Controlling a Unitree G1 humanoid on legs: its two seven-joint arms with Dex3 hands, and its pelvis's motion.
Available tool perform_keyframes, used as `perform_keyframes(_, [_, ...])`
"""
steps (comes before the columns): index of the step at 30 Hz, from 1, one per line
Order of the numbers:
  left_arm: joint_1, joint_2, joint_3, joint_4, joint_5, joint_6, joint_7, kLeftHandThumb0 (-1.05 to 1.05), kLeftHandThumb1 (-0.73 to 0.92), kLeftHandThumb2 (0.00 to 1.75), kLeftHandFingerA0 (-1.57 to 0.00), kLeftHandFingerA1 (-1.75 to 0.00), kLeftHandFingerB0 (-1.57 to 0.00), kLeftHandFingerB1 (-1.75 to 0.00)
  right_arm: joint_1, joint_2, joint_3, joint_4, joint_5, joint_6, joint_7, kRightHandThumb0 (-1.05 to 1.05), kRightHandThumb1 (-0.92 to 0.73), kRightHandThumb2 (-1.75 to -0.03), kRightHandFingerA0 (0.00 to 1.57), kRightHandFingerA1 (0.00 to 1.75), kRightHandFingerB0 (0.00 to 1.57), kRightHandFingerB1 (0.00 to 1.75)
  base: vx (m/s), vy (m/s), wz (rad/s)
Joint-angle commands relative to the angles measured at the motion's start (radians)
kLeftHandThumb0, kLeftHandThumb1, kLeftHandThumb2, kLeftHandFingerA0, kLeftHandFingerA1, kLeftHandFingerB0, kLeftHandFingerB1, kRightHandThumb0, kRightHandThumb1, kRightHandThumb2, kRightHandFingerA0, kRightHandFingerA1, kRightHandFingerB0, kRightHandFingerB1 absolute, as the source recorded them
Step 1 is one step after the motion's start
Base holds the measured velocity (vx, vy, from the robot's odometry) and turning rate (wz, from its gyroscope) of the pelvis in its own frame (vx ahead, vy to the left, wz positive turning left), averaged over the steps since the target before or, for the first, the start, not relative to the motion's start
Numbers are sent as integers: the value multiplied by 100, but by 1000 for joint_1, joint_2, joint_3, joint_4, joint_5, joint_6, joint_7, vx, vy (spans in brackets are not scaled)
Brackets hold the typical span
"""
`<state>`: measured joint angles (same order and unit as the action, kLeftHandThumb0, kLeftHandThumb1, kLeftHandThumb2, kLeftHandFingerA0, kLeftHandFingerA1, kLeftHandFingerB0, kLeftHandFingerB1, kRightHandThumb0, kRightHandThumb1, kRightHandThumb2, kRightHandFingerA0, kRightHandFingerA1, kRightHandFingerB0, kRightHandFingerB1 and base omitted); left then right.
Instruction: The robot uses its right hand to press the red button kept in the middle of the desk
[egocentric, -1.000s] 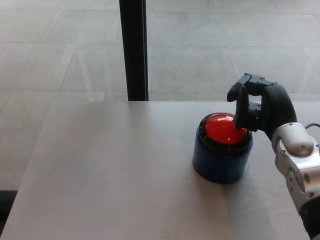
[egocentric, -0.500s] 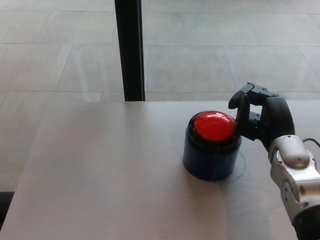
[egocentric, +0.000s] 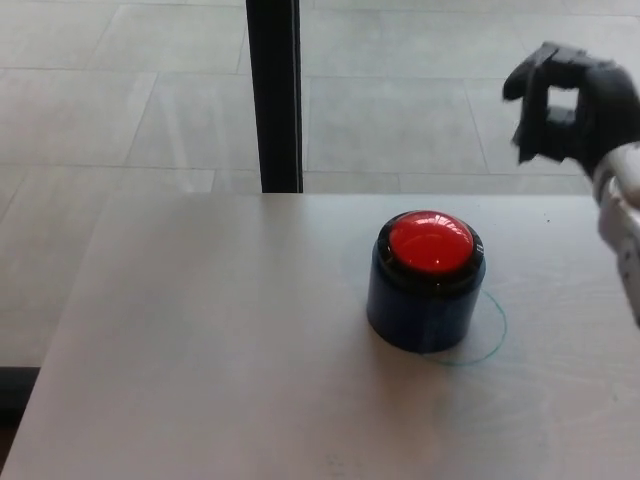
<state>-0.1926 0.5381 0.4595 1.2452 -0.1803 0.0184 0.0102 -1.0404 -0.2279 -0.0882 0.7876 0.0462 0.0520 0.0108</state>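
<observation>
The right hand's fingers (egocentric: 533, 105) are curling loosely inward, thumb and fingers bent toward each other with a small gap showing between them, and they are gripping nothing; motion blur is softening their outline, so how tightly they are closing is hard to judge. The right hand (egocentric: 575, 105) is now hanging high at the picture's upper right, raised above the desk and seen against the tiled floor (egocentric: 120, 110) behind, well apart from the red button (egocentric: 431, 243). Half a second ago a fingertip was standing just beside the dome's right side, and a second ago it was resting on the dome; the hand has since lifted up and away. The pale forearm (egocentric: 622, 225) is trailing down the right edge. The button is sitting near the middle of the desk (egocentric: 200, 350), its red dome facing straight up on a squat dark blue cylindrical base (egocentric: 420, 315) whose axis is standing upright. A thin curved line (egocentric: 497, 340) is showing on the desk just beside the base on its right. A dark vertical post (egocentric: 273, 95) is rising behind the desk's far edge.
</observation>
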Motion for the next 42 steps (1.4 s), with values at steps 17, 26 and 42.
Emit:
perform_keyframes(17, [31,25,5,3,-8,14,16,-73,92,124,-54,-103,-36,-84,67,-526,-316,6,86,90,122,-15,-61,-103,91,175,77,132,-2,-1,0])
perform_keyframes(26, [34,23,12,7,-16,5,-2,-73,92,127,-47,-95,-27,-78,473,-571,-732,-44,202,21,-49,-53,-42,-112,130,156,104,90,0,0,0])
perform_keyframes(42, [43,15,4,5,-12,-6,-6,-73,92,128,-44,-92,-28,-77,857,-288,-1153,88,363,-87,-237,-75,-79,-72,69,170,21,119,0,0,0])
